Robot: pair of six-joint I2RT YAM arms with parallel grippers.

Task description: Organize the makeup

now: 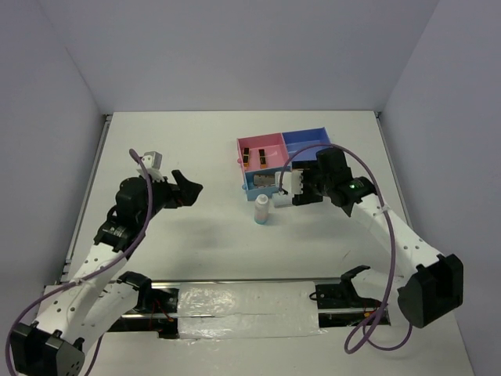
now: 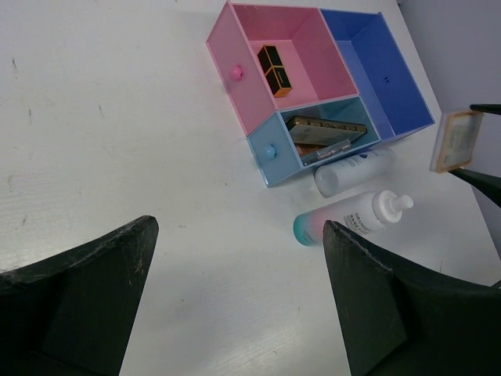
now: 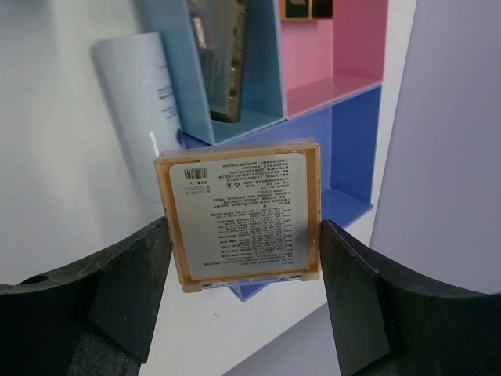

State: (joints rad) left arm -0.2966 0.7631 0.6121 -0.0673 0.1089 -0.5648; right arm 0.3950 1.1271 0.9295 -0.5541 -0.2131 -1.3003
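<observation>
My right gripper (image 3: 244, 227) is shut on a square compact (image 3: 243, 215) with an orange-brown rim and a printed label, held in the air just right of the pink-and-blue tray (image 1: 309, 141); the compact also shows in the left wrist view (image 2: 455, 141). Black-gold pieces (image 2: 275, 69) lie in the pink compartment. Brown palettes (image 2: 325, 133) stand in the light-blue compartment. Two whitish bottles are in front of the tray, one plain (image 2: 356, 170), lying, and one with a teal-pink base (image 2: 352, 219), standing. My left gripper (image 2: 240, 227) is open and empty, above bare table left of the bottles.
The dark-blue compartment (image 2: 383, 74) of the tray holds nothing. White walls close the table at the back and sides. The right arm's cable (image 1: 376, 180) loops over the table's right part. The arm bases (image 1: 250, 301) sit at the near edge.
</observation>
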